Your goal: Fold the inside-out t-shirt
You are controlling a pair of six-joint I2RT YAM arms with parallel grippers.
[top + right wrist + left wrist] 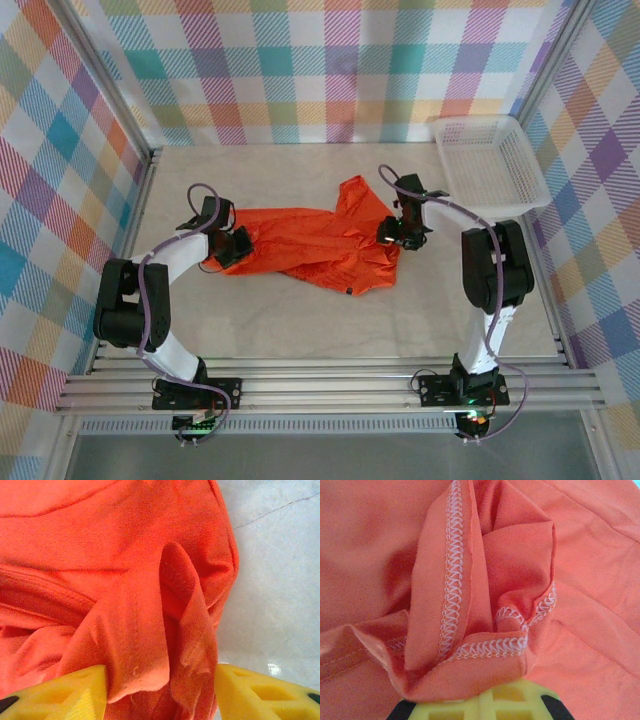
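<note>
t-shirt [320,250]: orange, crumpled, seams outward; you'll find it mid-tabletop [300,330], nearer the far edge.
left end effector [236,246]: clamped tight on a bunched, white-stitched seam at your shirt's left end.
right end effector [392,232]: fingers [65,692] parted, a cloth ridge standing between them, unpinched; shirt's right end.
basket [490,160]: white mesh, far right corner.
</note>
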